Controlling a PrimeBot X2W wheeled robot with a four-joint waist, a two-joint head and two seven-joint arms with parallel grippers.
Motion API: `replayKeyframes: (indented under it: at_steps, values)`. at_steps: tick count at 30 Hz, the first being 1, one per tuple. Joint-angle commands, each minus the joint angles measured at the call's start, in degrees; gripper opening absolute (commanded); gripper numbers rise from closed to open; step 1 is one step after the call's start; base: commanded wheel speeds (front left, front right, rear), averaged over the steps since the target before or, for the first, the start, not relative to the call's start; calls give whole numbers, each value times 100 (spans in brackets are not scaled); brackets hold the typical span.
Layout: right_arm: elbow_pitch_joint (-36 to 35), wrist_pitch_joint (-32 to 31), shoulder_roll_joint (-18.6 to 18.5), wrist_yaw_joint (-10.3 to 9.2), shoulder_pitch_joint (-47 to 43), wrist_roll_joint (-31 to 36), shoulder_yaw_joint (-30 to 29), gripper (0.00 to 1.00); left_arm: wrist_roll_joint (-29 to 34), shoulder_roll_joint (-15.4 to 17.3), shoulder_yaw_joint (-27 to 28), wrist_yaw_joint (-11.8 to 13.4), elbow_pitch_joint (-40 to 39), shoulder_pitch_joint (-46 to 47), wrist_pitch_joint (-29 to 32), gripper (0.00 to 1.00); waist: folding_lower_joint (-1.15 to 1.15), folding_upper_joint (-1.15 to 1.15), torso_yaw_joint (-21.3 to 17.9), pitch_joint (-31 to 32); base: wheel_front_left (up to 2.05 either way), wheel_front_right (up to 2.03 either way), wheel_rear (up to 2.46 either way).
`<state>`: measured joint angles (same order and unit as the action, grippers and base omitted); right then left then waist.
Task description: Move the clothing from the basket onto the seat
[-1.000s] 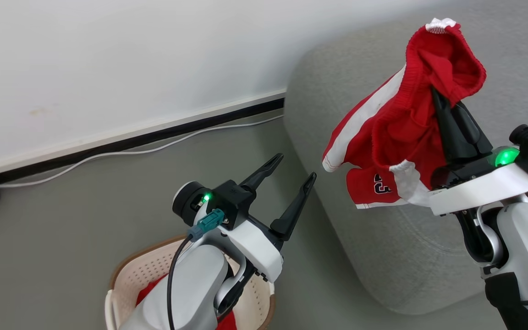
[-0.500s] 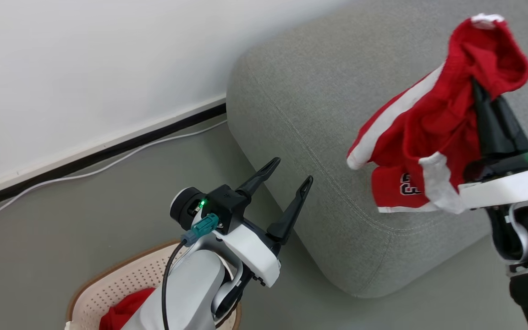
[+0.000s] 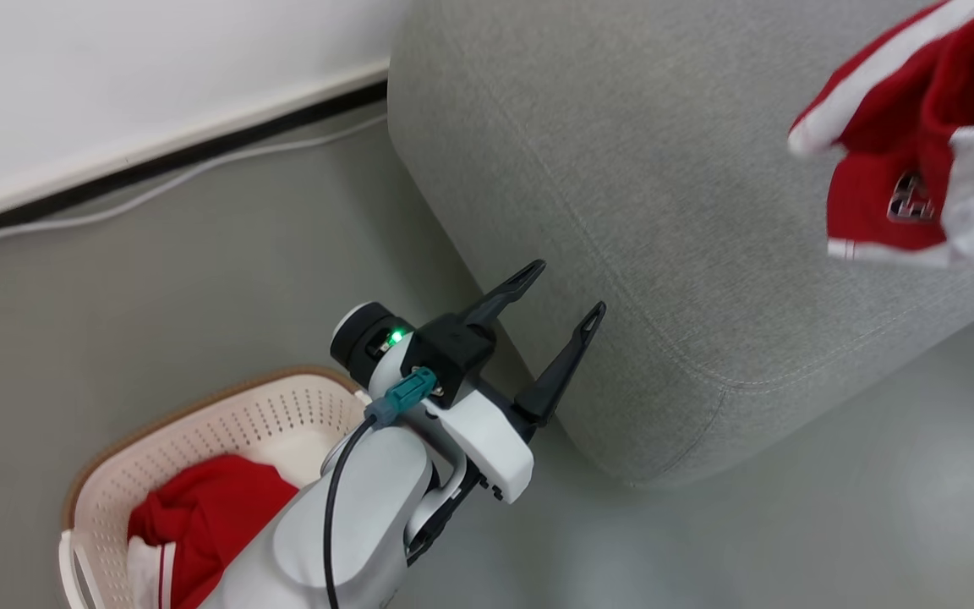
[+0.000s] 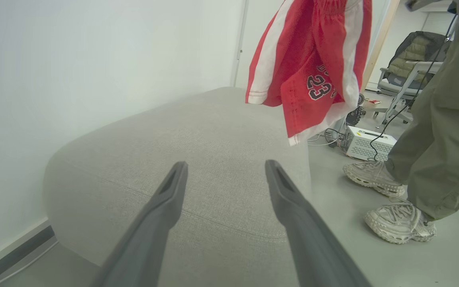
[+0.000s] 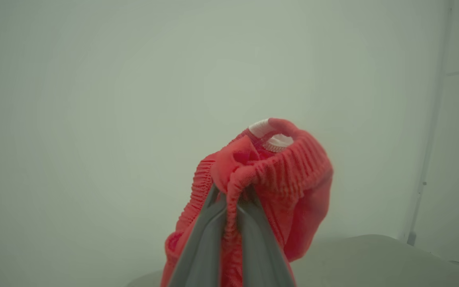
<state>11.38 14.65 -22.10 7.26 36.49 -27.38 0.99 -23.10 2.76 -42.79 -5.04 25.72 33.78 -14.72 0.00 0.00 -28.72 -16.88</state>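
Note:
Red shorts with white stripes (image 3: 893, 127), a piece of the clothing, hang in the air above the grey seat (image 3: 664, 211). In the right wrist view my right gripper (image 5: 231, 199) is shut on their gathered waistband (image 5: 277, 167). The left wrist view has the shorts (image 4: 313, 59) dangling over the seat's (image 4: 213, 131) far side. My left gripper (image 3: 567, 292) is open and holds nothing, beside the seat's near corner; its fingers (image 4: 173, 187) point at the cushion. The cream basket (image 3: 199, 406) stands on the floor at the lower left with more red clothing (image 3: 208, 507) in it.
A person's legs (image 4: 432, 139) and pale shoes (image 4: 399, 223) stand on the floor right of the seat. A white box (image 4: 369, 143) with cables and a chair (image 4: 412, 52) are behind them. A wall with a dark skirting and a white cable (image 3: 157, 182) runs behind the basket.
The head camera has turned and dipped, so the whole picture has shifted. The shorts stay in the right gripper and now sit at the picture's upper right edge. More of the basket shows.

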Motion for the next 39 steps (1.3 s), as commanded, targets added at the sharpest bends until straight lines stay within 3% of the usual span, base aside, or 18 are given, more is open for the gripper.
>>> replayKeyframes:
  at_steps: [1, 11, 26, 33, 39]
  values:
    - [-87, 35, -173, 23, 139, -31, -2, 0, 59, 11, 116, 4, -112, 248, -28, 100, 0, 0, 74, -315, 0, 0, 0]
    - [623, 35, -920, 23, 1376, 110, -518, 0, 105, 11, -392, 199, -63, 1041, -28, 100, 0, 0, 508, -1451, 0, 0, 0]
    - [2567, 35, -1858, 23, 2919, 760, -1140, 0, -88, 11, -834, 505, -298, 1383, -28, 100, 0, 0, 1399, -2296, 0, 0, 0]
    - [3122, 35, -1940, 23, 2912, 474, -1788, 0, -167, 11, -939, 679, -453, 1344, -28, 100, 0, 0, 1801, -2549, 0, 0, 0]
    - [3556, 35, -1751, 23, 2714, 266, -1763, 0, -187, 11, -924, 747, -482, 1276, -28, 100, 0, 0, 1955, -2609, 0, 0, 0]
